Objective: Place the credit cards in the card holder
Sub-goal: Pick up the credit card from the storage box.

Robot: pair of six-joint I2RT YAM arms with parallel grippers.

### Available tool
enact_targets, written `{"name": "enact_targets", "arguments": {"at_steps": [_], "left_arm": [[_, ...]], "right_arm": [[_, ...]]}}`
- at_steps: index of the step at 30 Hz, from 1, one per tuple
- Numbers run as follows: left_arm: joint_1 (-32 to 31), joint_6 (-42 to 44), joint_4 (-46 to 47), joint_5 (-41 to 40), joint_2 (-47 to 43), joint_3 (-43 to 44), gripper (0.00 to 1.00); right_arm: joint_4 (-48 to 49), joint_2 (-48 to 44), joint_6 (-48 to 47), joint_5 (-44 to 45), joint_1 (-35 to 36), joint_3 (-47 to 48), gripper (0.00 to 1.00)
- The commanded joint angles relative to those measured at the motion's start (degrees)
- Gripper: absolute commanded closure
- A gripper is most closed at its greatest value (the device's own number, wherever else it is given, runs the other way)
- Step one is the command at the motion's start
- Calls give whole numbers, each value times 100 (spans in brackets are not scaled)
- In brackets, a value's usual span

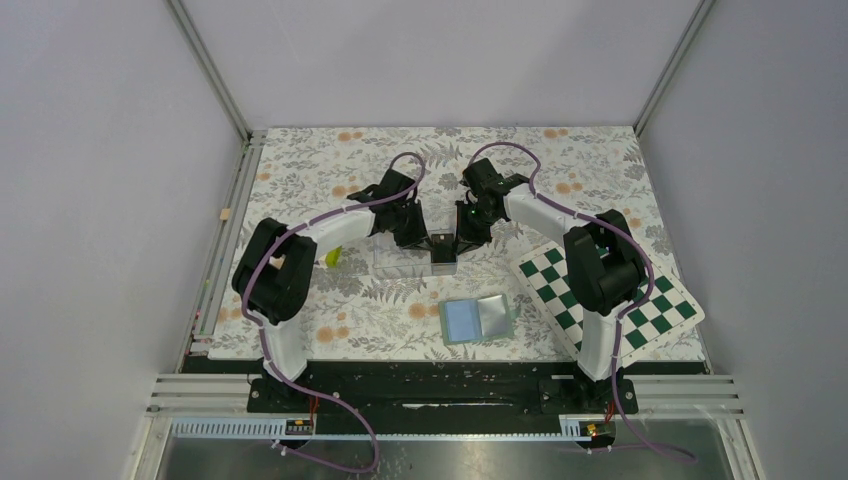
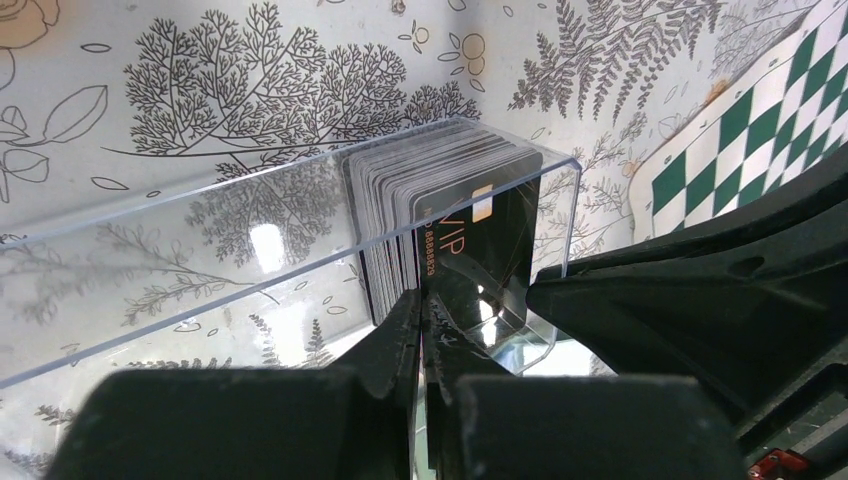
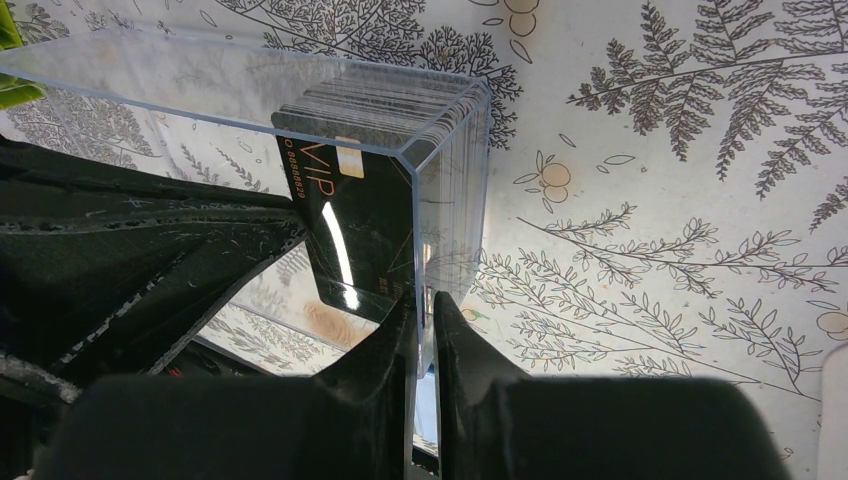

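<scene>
The right gripper (image 3: 425, 310) is clamping the end wall of the clear acrylic box (image 3: 200, 90) while the left gripper (image 2: 425, 315) is pinching the front thin black credit card (image 2: 480, 250) inside; next, likely lifting it toward the open sage-green card holder (image 1: 478, 320) at 5 o'clock.

Lower edge of the front credit card (image 2: 480, 250) hidden behind the left hand (image 2: 422, 305); chequered board (image 2: 760, 140) cut off at right.
</scene>
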Motion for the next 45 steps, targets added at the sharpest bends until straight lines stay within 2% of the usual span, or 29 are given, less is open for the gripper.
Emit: {"name": "enact_targets", "arguments": {"at_steps": [1, 14, 34, 45], "left_arm": [[-117, 253, -147, -258, 13, 396, 99], [-202, 289, -186, -188, -93, 480, 98], [-126, -46, 611, 821, -272, 341, 89], [-114, -27, 746, 1077, -251, 314, 88]], "right_arm": [[116, -44, 19, -360, -5, 24, 88], [117, -52, 20, -376, -4, 25, 88], [26, -83, -7, -420, -9, 86, 88], [30, -93, 4, -447, -10, 93, 87]]}}
